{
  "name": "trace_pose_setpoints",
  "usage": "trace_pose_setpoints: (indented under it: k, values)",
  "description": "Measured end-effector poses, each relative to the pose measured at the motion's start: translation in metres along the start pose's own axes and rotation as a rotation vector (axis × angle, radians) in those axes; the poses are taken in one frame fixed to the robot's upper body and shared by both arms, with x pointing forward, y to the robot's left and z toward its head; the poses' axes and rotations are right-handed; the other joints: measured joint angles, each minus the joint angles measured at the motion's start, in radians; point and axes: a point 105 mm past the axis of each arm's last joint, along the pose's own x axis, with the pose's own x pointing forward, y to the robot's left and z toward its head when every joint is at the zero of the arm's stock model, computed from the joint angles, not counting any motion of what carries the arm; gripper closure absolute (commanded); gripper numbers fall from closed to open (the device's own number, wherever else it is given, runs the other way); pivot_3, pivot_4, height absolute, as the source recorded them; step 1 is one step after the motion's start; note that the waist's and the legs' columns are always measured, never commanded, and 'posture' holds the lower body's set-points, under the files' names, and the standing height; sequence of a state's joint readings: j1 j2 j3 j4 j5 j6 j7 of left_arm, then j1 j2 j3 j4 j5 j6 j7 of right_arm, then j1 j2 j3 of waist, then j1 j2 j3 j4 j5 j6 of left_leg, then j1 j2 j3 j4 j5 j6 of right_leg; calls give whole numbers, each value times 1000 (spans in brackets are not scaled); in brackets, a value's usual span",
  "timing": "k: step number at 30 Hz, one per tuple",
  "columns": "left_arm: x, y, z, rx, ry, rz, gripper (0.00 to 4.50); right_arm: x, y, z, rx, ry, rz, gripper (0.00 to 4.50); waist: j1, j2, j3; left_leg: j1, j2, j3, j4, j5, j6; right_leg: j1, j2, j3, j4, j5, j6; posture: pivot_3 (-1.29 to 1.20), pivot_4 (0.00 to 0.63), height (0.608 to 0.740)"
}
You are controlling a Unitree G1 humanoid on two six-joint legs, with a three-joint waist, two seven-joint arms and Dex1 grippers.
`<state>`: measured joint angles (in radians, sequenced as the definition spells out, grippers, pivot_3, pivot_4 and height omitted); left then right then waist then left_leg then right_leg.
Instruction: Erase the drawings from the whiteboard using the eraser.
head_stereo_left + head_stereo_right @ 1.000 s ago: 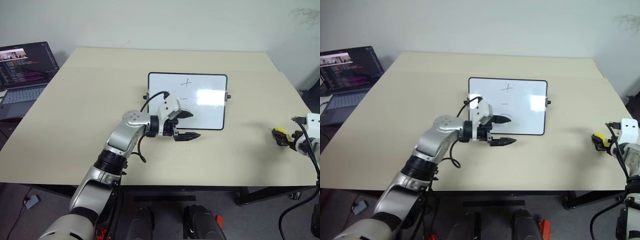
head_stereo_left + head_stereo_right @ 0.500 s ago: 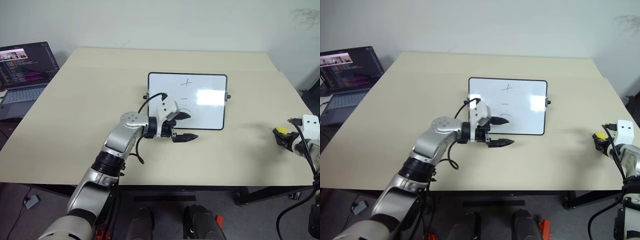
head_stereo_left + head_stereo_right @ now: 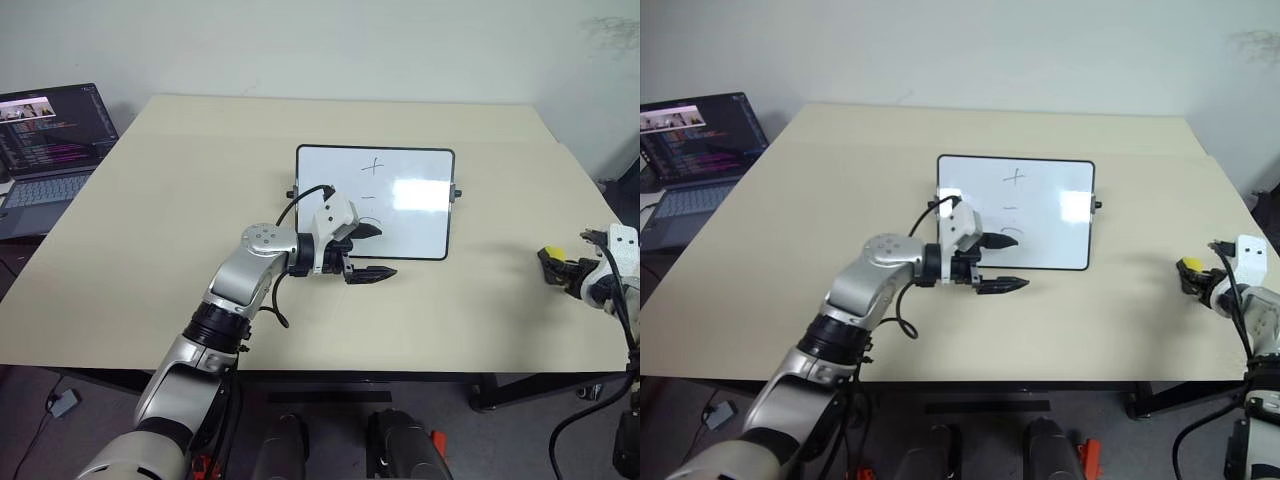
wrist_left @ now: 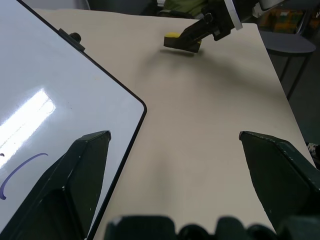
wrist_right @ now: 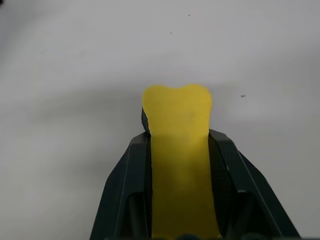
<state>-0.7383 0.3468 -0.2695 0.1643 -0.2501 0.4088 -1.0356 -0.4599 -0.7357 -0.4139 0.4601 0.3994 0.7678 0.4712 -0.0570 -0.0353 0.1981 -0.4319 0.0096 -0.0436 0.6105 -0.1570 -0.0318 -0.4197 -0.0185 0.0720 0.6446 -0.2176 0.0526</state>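
— What's nearest us?

— The right gripper (image 3: 553,264), out near the table's (image 3: 150,250) right edge, its fingers pinched tight on the yellow eraser (image 5: 179,145).

— And the other arm?

— The left gripper (image 3: 366,251) hangs with its jaws spread wide and empty, at the whiteboard's (image 3: 420,215) near-left corner.

— The marks?

— The drawings (image 3: 371,183) sit on the board: a cross, a dash, an arc. Further left, a laptop (image 3: 50,150).

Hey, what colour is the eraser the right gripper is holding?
Bright yellow. The eraser shows best in the right wrist view, pinched by the right gripper.
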Motion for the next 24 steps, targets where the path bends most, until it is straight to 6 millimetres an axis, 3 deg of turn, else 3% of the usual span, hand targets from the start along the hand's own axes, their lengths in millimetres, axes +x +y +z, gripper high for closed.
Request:
trace_pose_setpoints:
  k: [4,9,13,24]
  values:
    - [0,0,0,-1,-2,-1,0,-2,8,6,27,-29,37,3376,-1,0,0,0,0,0,0,0,0,0,0,0,0,0,0,0,150,740]
    - [-11,9,1,-6,-6,45,0,-9,56,39,98,-161,244,3377,-7,0,0,0,0,-1,0,0,0,0,1,0,1,0,0,0,150,740]
    - [-34,28,1,-10,-3,146,0,-17,99,65,92,-244,385,3377,-9,0,0,0,1,-1,0,0,0,0,1,0,1,0,0,0,150,740]
    - [-72,44,-13,-38,30,308,0,-14,190,79,-16,-228,610,3377,0,1,0,0,1,-1,0,0,0,-1,1,-1,1,0,0,0,150,740]
